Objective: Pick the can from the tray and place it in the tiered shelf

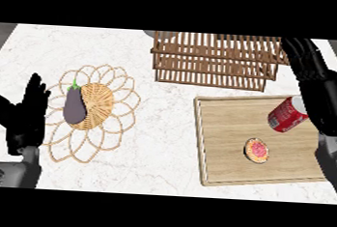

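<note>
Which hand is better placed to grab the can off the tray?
The right hand: its arm runs right past the red can on the wooden tray. The left hand rests open at the far left, beside the woven mat.

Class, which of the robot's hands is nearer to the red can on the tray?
Right. The right hand is just above and right of the can, near the shelf. The left hand rests open across the counter, to the left of the eggplant.
</note>
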`<action>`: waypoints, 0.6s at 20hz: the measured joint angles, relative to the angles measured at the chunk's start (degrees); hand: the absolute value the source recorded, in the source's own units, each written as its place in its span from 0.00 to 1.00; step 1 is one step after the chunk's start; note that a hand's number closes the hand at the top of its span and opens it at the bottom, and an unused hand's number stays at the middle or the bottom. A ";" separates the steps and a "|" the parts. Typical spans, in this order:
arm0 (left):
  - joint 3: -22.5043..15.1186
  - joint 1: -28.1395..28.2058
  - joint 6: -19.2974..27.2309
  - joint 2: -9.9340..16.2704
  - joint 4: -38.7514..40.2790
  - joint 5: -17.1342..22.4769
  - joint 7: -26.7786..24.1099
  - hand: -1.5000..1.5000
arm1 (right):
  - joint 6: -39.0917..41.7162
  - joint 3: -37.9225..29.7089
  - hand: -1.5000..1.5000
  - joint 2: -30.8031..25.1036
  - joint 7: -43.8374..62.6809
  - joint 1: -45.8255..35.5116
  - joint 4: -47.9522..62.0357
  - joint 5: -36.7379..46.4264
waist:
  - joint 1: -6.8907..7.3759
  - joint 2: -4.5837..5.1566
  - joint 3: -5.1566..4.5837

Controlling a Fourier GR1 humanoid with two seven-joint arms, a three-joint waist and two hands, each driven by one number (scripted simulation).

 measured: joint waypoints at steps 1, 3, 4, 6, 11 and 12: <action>-0.32 -0.53 -0.70 -0.03 0.93 0.00 0.03 0.50 | 2.23 -1.54 1.00 -0.51 -1.50 -0.38 2.74 -1.33 | 0.26 -0.21 -0.18; -1.13 0.17 -2.77 0.01 1.67 0.70 0.60 0.50 | 8.55 -5.19 1.00 -3.22 -4.01 -0.53 7.03 -5.30 | 0.68 -0.45 -0.40; -1.81 0.52 -4.07 -0.03 2.16 1.09 0.96 0.50 | 11.85 -6.79 1.00 -4.74 -4.66 -1.23 9.40 -7.26 | 1.02 -0.41 -0.46; -2.96 1.59 -7.14 0.17 3.05 2.25 1.50 0.50 | 18.38 -9.64 1.00 -8.06 -5.89 -1.96 13.82 -10.69 | 1.64 -0.08 -0.51; -5.61 1.49 -12.11 -0.75 3.37 4.61 3.28 0.50 | 26.82 -9.20 0.00 -16.46 -4.50 -0.92 27.52 -6.70 | 3.47 0.81 -0.53; -5.77 1.45 -12.94 -0.66 3.45 4.99 3.43 0.50 | 29.75 -9.58 0.00 -17.28 -5.01 -1.23 30.54 -7.40 | 3.77 0.75 -0.47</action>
